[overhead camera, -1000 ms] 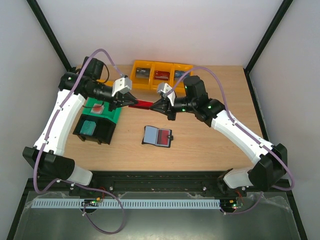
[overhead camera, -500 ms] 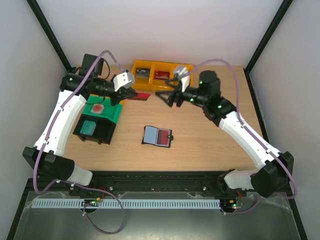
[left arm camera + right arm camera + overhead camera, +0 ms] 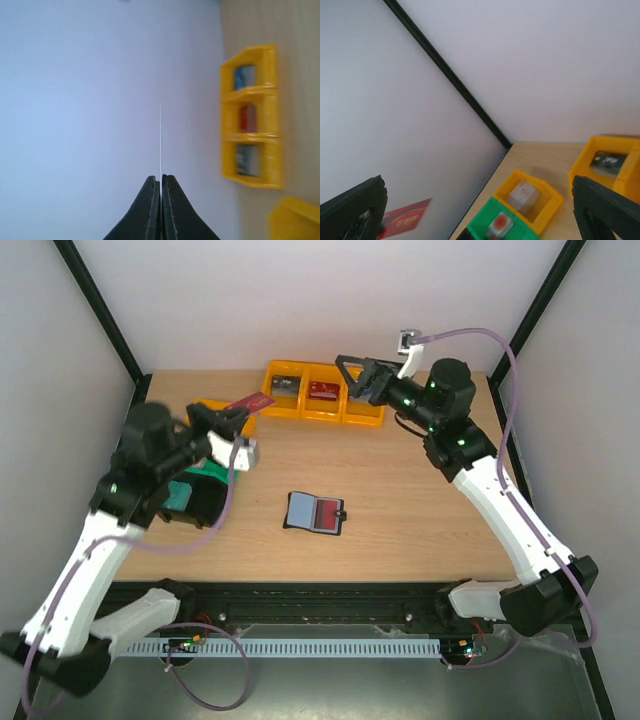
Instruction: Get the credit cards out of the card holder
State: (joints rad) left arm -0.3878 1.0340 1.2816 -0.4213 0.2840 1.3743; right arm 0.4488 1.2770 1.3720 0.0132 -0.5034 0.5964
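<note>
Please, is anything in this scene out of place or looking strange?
Nothing is spilled or broken. One thing stands out: the left tool pinches a red card in the air, tilted. The card holder lies open and flat, red showing inside.

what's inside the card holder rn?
The open card holder shows a red card in its right pocket; the left pocket looks grey-blue. Anything stacked underneath is hidden.

a red card (image 3: 250,401) shows at the upper left of the top view. the card holder (image 3: 315,512) at centre is black, grey-blue and red inside. the three-part bin (image 3: 330,416) is yellow.
</note>
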